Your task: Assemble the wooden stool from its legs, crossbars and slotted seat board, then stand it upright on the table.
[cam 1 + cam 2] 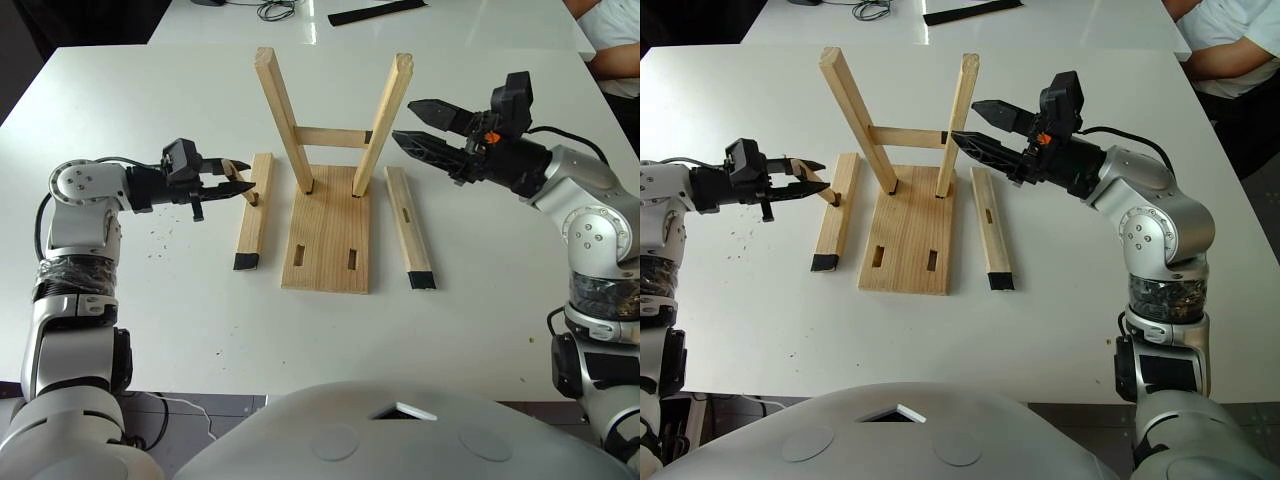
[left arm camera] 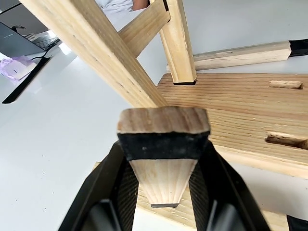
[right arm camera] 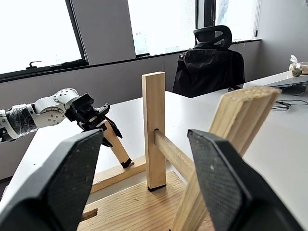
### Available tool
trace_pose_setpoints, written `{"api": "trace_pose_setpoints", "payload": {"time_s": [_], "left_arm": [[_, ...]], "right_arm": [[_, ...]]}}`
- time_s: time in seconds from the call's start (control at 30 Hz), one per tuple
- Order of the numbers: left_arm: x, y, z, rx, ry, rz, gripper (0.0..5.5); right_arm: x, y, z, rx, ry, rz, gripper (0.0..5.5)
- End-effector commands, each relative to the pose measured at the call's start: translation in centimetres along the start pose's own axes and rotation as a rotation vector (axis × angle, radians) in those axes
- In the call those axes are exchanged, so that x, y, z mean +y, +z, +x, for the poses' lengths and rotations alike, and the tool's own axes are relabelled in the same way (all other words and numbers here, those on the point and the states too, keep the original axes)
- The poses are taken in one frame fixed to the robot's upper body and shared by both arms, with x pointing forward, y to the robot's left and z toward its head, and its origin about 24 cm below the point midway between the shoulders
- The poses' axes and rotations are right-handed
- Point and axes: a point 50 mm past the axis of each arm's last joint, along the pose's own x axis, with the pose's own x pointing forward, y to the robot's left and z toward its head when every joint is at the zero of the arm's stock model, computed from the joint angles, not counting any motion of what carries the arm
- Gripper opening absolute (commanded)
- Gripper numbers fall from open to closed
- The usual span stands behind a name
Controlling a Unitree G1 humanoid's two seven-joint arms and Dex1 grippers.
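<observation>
Left wrist view: my left gripper (image 1: 238, 180) pinches a short wooden piece (image 2: 163, 120), its black tip down on a loose leg (image 1: 254, 215) lying left of the seat board (image 1: 325, 250). That board lies flat on the table (image 1: 150, 300), with two upright legs (image 1: 285, 115) in its far slots, joined by a crossbar (image 1: 330, 137). My right gripper (image 1: 403, 120) is spread around the right one. A second loose leg (image 1: 410, 230) lies just right of the board.

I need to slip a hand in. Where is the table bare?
Bare: the near table in front of the seat board, and right of the right loose leg. Crowded: by the standing legs, where the open right gripper sits, and by the left loose leg, where the left gripper grips a short peg.
</observation>
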Motion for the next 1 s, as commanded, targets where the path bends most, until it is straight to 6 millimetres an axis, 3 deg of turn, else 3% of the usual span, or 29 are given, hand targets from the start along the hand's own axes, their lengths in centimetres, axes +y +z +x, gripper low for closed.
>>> {"api": "trace_pose_setpoints", "payload": {"time_s": [0.03,0.4,0.67,1.0], "left_arm": [[-1.5,-1.0,-0.8,0.121,-0.192,-0.058,1.31],[-2.2,-0.4,-1.4,0.134,-0.313,-0.121,1.31],[-3.7,-1.9,-1.9,0.199,-0.361,-0.164,1.31],[-5.9,-3.7,-1.1,0.214,-0.358,-0.161,1.31]], "right_arm": [[0.7,-0.2,-0.2,-0.009,-0.007,0.011,3.23],[3.1,-1.9,-1.5,-0.044,-0.107,0.072,3.23],[3.9,-1.9,-1.9,-0.054,-0.148,0.1,3.23],[3.9,-1.5,-1.8,-0.069,-0.167,0.103,3.23]]}}
